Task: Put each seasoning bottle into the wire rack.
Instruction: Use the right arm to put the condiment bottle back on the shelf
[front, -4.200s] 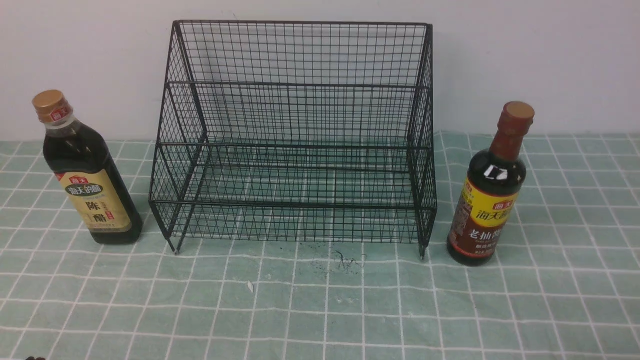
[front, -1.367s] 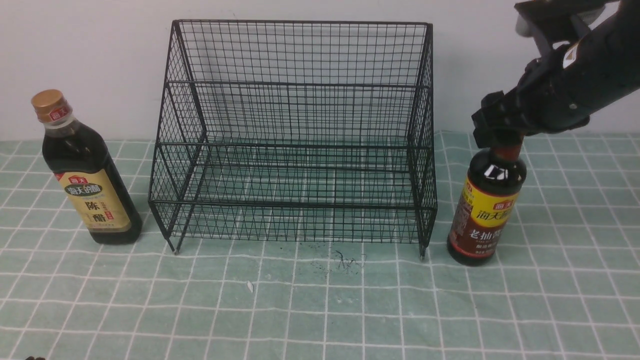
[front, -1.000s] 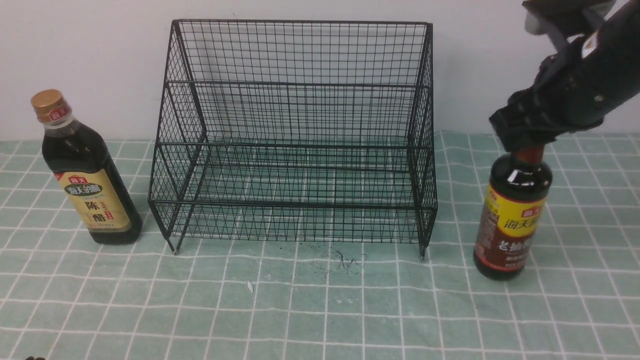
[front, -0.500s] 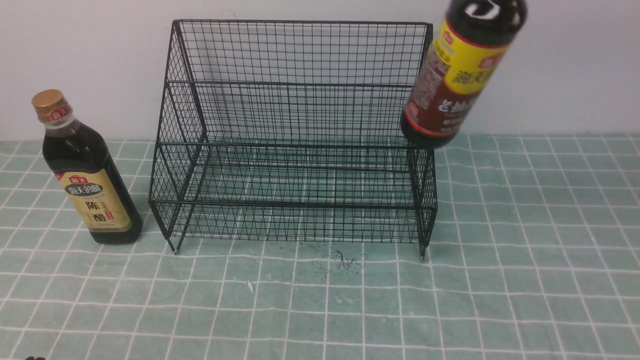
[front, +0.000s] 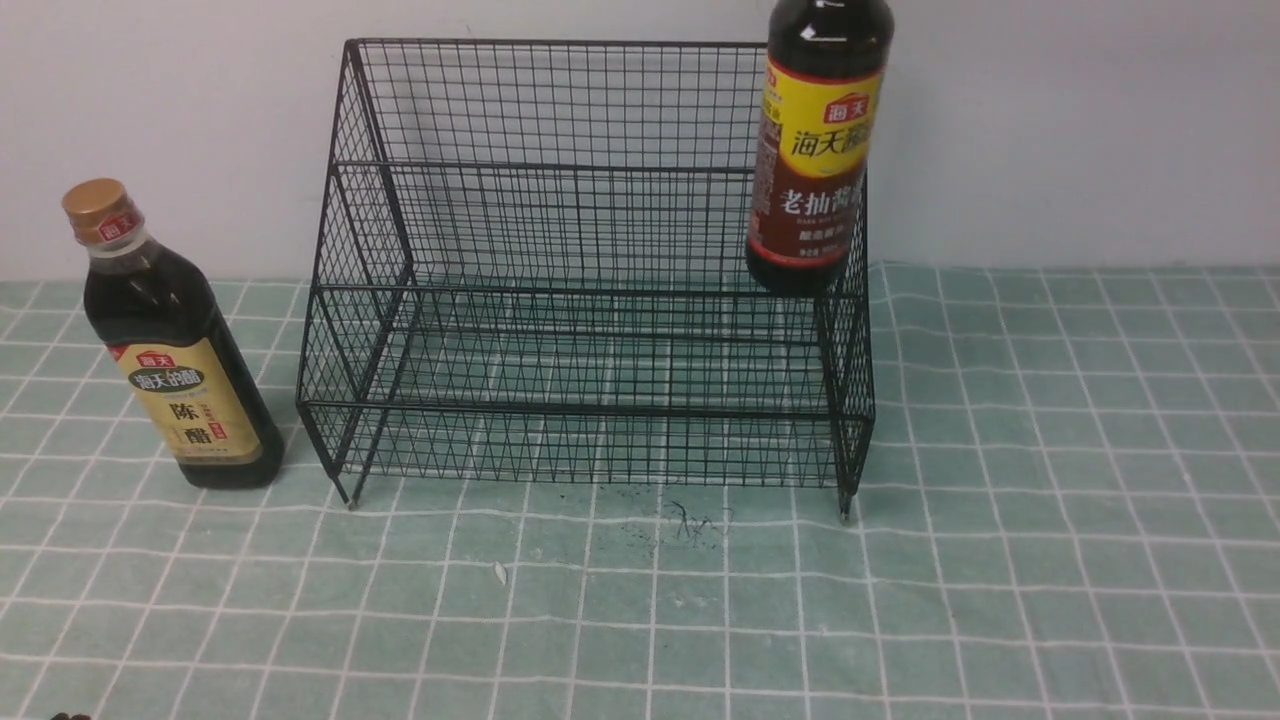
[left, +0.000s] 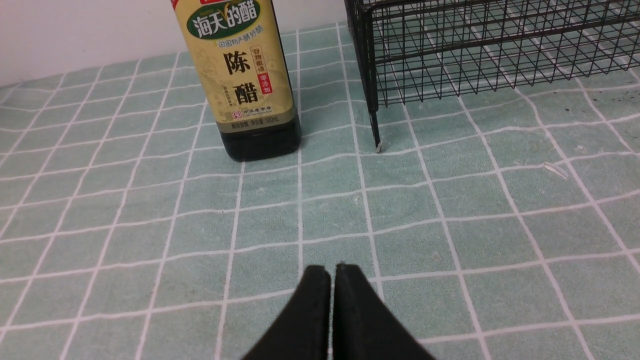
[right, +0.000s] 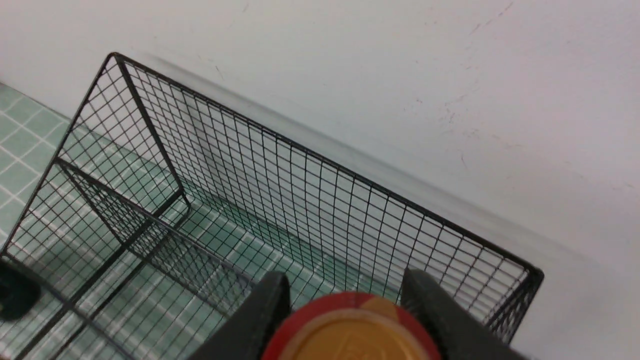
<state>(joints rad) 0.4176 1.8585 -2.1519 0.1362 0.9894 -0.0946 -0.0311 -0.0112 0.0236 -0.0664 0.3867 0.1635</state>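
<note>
Since the picture of half a second before, the bottle with the yellow-and-maroon label (front: 815, 170) had shifted toward the left and had gone from leaning to upright, while the rest of the scene had stayed as it was. Green checked tablecloth (front: 1050, 500) covered the whole table. On it, close to the white wall, stood the wire rack (front: 590, 290) on its short legs, with both tiers holding no bottle. The bottle with the yellow-and-maroon label hung in the air at the right end of the rack, covering its upper right corner in the front view; its base was about level with the upper tier, and its neck was cut off by the top edge. Whether it was over the tier or a little in front of it could not be told. The gold-capped bottle (front: 175, 360) stood upright on the cloth just beside the left side of the rack, not touching it. The right gripper (right: 345, 282) was grasping the hanging bottle, one finger at each side of its cap (right: 352, 332). The left gripper (left: 332, 272) was clenched with nothing between its fingers, over the cloth and well apart from the gold-capped bottle. Some dark scribble marks (front: 690, 520) and a small white scrap (front: 499, 572) lay on the cloth before the rack.
</note>
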